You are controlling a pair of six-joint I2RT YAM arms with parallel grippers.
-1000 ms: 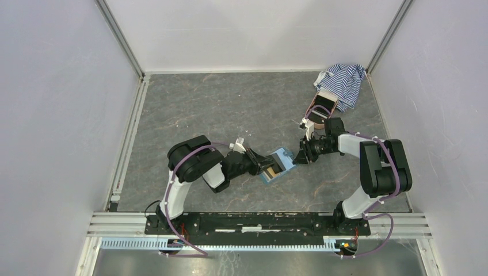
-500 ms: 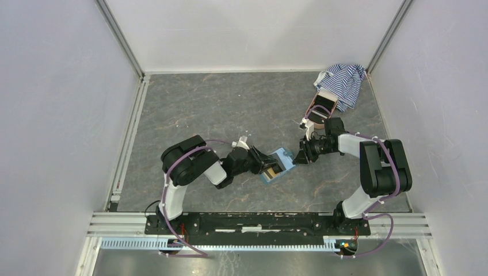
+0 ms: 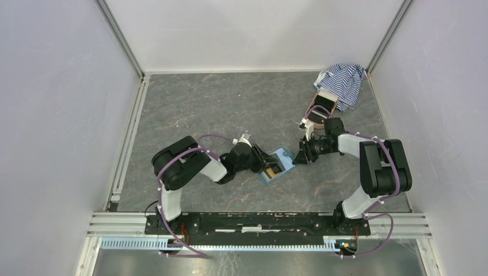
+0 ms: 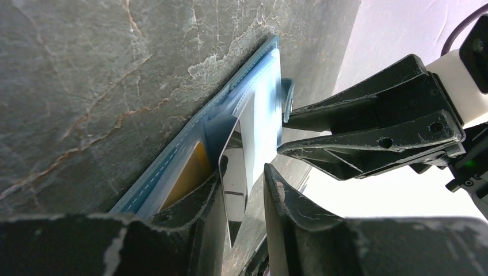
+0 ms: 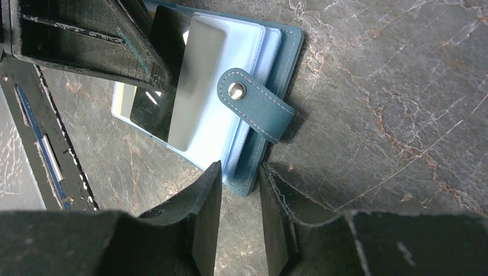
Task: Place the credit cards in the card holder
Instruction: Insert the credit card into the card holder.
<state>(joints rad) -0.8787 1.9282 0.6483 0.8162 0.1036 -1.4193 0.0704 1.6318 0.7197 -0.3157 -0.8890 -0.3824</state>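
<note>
Card holder [image 3: 278,164] sits centre of the overhead frame, right gripper [image 5: 239,169] part open at its edge; grey card [image 5: 193,86] stands half-pocketed, lengthwise inside left gripper [image 4: 241,172], jaws parted, gripping nothing.

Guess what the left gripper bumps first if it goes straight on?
Probably the card holder; the left gripper aims at its open pockets, with a shiny grey card between its fingers.

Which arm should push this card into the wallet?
Left. The left hand straddles the card, which points into the wallet, so a short push should seat it. The right hand is part open at the wallet's edge, not yet steadying it; pushing now would likely let it slide.
</note>
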